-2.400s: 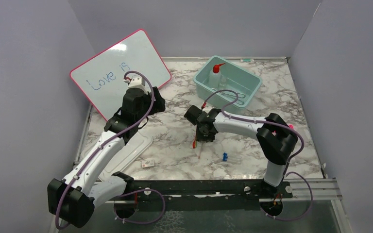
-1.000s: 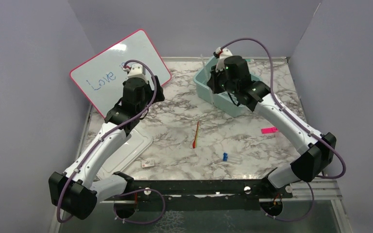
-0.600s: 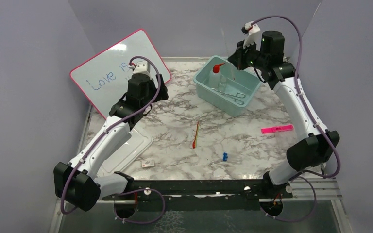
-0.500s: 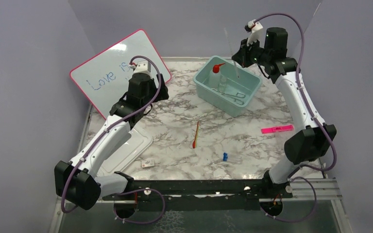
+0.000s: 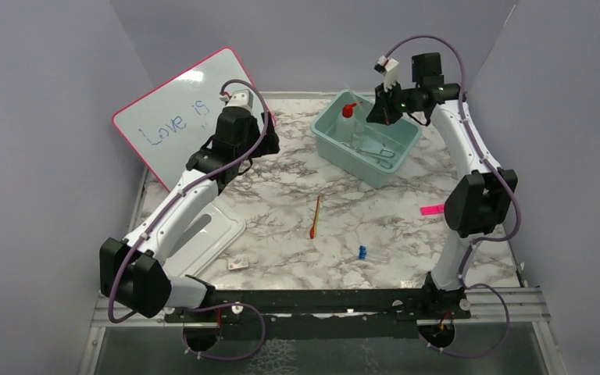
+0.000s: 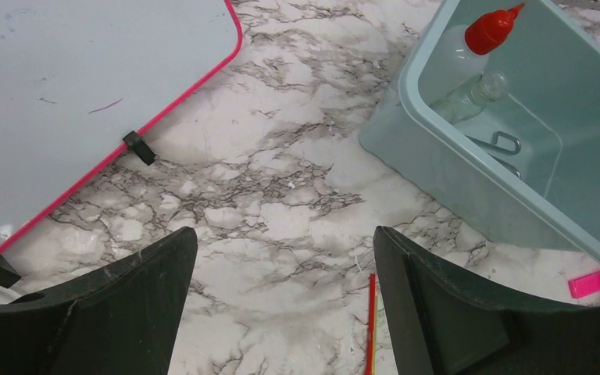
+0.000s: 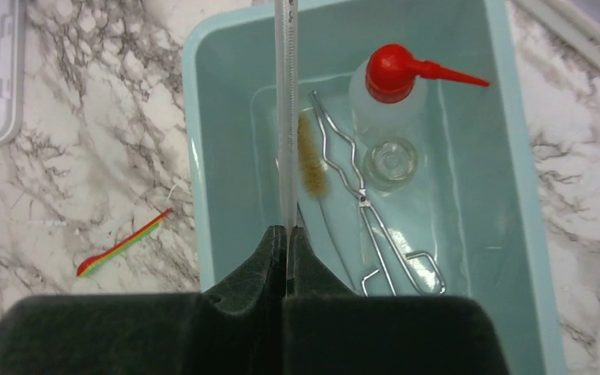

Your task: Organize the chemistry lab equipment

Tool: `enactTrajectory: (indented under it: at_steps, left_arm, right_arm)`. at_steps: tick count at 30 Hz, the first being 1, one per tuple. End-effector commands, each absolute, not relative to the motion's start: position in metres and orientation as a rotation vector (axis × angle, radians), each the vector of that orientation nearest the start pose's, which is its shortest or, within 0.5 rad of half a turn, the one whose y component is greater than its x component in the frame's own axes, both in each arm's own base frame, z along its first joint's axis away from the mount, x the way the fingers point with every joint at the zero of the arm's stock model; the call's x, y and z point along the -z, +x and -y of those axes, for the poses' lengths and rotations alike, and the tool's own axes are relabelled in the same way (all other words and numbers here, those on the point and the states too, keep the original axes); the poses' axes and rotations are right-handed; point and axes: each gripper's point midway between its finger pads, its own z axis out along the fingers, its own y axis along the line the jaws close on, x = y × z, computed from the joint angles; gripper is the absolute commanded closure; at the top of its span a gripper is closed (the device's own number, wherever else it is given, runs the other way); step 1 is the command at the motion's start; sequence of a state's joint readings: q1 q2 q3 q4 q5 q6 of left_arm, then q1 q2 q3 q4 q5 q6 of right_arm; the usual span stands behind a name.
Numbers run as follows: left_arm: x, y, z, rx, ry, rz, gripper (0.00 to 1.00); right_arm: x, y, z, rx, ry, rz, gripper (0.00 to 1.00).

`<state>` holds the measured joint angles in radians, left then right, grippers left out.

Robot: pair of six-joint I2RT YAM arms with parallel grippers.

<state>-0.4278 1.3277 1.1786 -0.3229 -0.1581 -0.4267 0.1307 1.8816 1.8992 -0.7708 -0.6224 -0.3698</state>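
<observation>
Right hand (image 7: 287,234) is clamped on the clear rod (image 7: 285,117), apparently above the teal bin (image 7: 516,180); left hand (image 6: 283,248) hangs spread apart over the desk (image 6: 281,195).

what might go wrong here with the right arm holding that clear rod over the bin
The right gripper pinches the clear rod partway along, so it may swing or slip. Released from up here, it could strike the small glass vessel or squeeze bottle, or end up propped over the bin rim.
</observation>
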Motion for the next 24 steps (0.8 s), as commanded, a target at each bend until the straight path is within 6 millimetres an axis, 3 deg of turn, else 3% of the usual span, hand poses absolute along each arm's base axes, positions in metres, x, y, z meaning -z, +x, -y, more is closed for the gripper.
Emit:
enactTrajectory:
  at_steps: [1, 10, 14, 20, 24]
  left_arm:
    - [-0.255, 0.384, 0.179, 0.452, -0.042, -2.046, 0.14]
    - [-0.242, 0.386, 0.189, 0.484, -0.008, -2.078, 0.14]
    - [-0.240, 0.385, 0.188, 0.480, -0.005, -2.081, 0.14]
    - [-0.237, 0.384, 0.190, 0.492, -0.001, -2.091, 0.14]
    - [-0.239, 0.385, 0.190, 0.490, 0.003, -2.085, 0.14]
  right_arm:
    - [-0.206, 0.451, -0.162, -0.709, -0.909, -2.160, 0.99]
    - [-0.129, 0.443, -0.177, -0.637, -1.020, -2.359, 0.99]
    - [-0.109, 0.446, -0.175, -0.581, -1.035, -2.414, 0.98]
    - [-0.111, 0.450, -0.176, -0.565, -1.034, -2.415, 0.86]
    - [-0.136, 0.457, -0.181, -0.569, -0.978, -2.365, 0.79]
